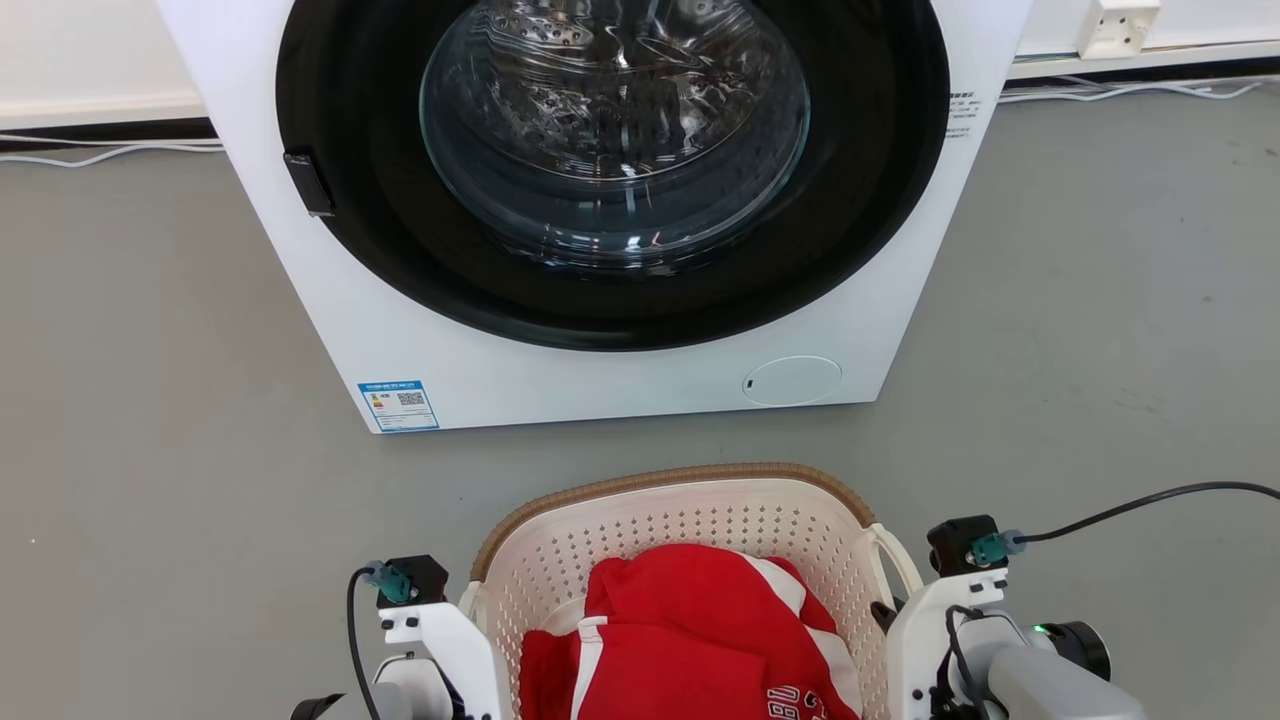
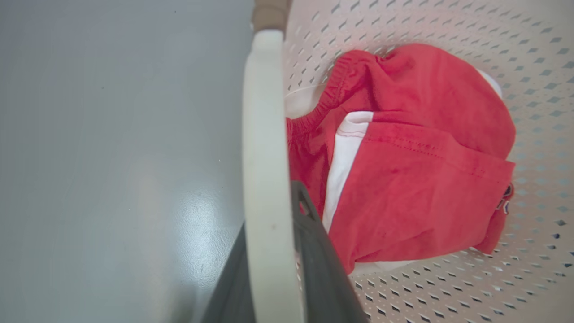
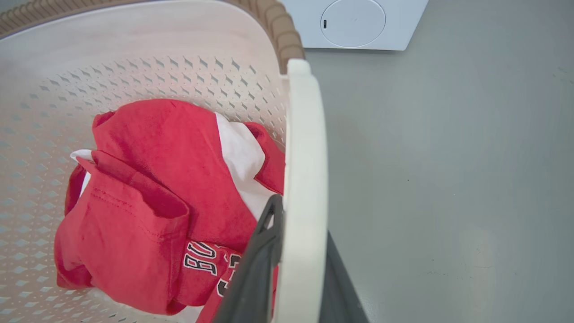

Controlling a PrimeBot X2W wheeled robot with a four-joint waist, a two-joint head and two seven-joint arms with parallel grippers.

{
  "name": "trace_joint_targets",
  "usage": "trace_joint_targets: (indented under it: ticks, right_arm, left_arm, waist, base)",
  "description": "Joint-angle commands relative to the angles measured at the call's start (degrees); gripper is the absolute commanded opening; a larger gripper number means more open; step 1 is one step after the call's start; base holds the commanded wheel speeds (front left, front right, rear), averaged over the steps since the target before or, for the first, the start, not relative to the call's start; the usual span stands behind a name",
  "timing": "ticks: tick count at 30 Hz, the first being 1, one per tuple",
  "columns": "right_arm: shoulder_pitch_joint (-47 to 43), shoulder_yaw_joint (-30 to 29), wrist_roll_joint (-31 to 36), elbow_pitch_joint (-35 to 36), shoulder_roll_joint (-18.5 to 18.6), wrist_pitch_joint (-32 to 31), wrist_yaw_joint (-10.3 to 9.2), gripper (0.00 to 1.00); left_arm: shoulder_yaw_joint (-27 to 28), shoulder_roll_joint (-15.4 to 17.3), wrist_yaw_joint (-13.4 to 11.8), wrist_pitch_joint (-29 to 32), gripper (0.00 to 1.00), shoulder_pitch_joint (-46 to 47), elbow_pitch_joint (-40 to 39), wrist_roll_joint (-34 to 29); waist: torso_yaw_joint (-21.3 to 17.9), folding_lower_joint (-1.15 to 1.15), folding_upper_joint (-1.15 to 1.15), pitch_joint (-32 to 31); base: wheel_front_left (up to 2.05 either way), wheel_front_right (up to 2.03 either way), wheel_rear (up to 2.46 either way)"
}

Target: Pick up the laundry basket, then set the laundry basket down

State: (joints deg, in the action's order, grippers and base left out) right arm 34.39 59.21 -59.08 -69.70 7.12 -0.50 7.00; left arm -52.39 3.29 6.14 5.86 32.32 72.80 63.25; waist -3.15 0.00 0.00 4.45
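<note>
The basket [image 1: 700, 515] sits between the two grippers; whether it rests on the floor [image 1: 150, 400] cannot be told. The left gripper [image 2: 271, 211] is clamped on the left handle [image 2: 264, 134], one dark finger on each side. The right gripper [image 3: 301, 220] is clamped likewise on the right handle [image 3: 305, 134]. Inward of both grips lies a red and white garment [image 1: 690, 620]. Ahead of the fingertips stands the washer [image 1: 600, 390]. The basket has cream perforated walls and a brown woven-look rim.

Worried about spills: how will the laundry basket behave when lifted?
Probably stiff: the laundry basket is moulded perforated plastic. Likely light, holding just a red garment. Held at opposite handles by left gripper and right gripper, it should hang level.
</note>
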Motion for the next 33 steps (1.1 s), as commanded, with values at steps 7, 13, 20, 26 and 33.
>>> trace_joint_targets:
  ticks: [7,13,20,26,33]
  right_arm:
    - [1.5,2.1,-0.6,0.6,0.1,0.9,0.48,0.00]
    - [1.5,2.9,-1.4,0.5,0.1,1.1,0.48,0.00]
    - [1.7,4.1,-2.5,0.5,0.4,1.5,0.48,0.00]
    - [1.9,4.9,-3.3,0.4,0.5,1.8,0.48,0.00]
    - [2.4,5.7,-4.2,0.4,0.8,2.4,0.48,0.00]
  left_arm:
    - [0.3,0.6,1.3,-0.9,0.00,1.7,-0.7,0.8]
    - [-0.1,0.5,1.4,-1.2,0.00,1.7,-0.6,1.0]
    - [-0.7,0.4,1.4,-1.5,0.00,1.8,-0.5,1.5]
    - [-1.1,0.3,1.4,-1.7,0.00,2.0,-0.4,1.9]
    - [-1.4,0.3,1.4,-2.5,0.00,2.6,-0.3,2.3]
  waist:
    - [-0.1,0.00,0.00,0.0]
    - [-0.2,0.00,0.00,-0.1]
    - [-0.1,0.00,0.00,0.2]
    - [-0.1,0.00,0.00,0.4]
    - [-0.1,0.00,0.00,1.6]
  base:
    - [0.00,0.00,0.00]
    - [0.00,0.00,0.00]
    - [0.00,0.00,0.00]
    - [0.00,0.00,0.00]
    - [0.00,0.00,0.00]
